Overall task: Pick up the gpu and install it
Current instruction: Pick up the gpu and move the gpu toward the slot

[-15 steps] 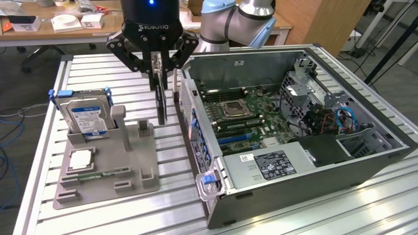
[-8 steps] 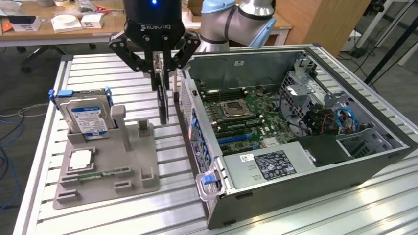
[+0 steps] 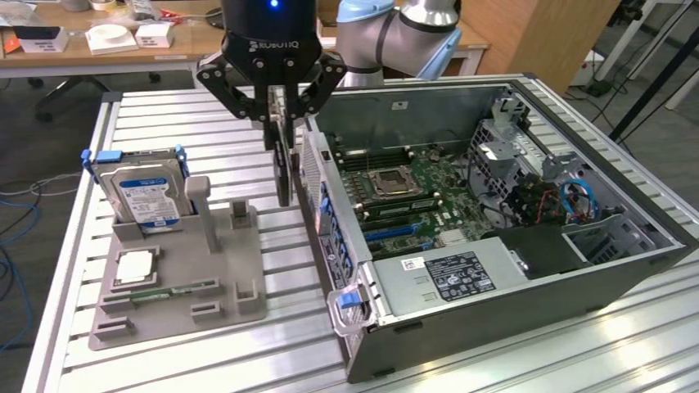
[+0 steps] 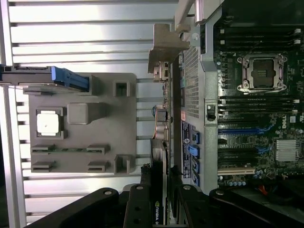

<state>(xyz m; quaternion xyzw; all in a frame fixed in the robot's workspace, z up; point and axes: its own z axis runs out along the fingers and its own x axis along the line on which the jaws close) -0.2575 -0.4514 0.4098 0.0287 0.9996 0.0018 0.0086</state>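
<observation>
Exterior view has the gpu [image 3: 286, 160] hanging on edge from my claw [image 3: 278, 110], a thin dark card pointing straight down. My fingers are clamped on its upper end, one on each face. In the wrist view I look down along the card [image 4: 160, 156] from between my fingers [image 4: 137, 204], and its silver bracket [image 4: 166, 47] sits at the far end, away from my grip.

The card hangs outside the computer case [image 3: 525, 270], just beside its perforated rear wall, in the gap between that wall and the grey holder [image 3: 218, 278]. It is not in any slot of the holder or of the case. I cannot tell whether its lower end touches the table.

On the holder, a hard drive [image 3: 147, 196] with a blue label stands upright at the back. A square processor chip [image 3: 133, 266] lies flat in front of it, and a narrow green memory stick [image 3: 164, 292] lies nearer the front edge.

The case lies on its side with its panel off, so the motherboard [image 3: 404, 196] faces up. Its processor socket [image 3: 388, 182] is bare, and blue expansion slots [image 4: 240, 130] show beside it.

Holder and case both rest on a slatted metal table [image 3: 164, 115].
</observation>
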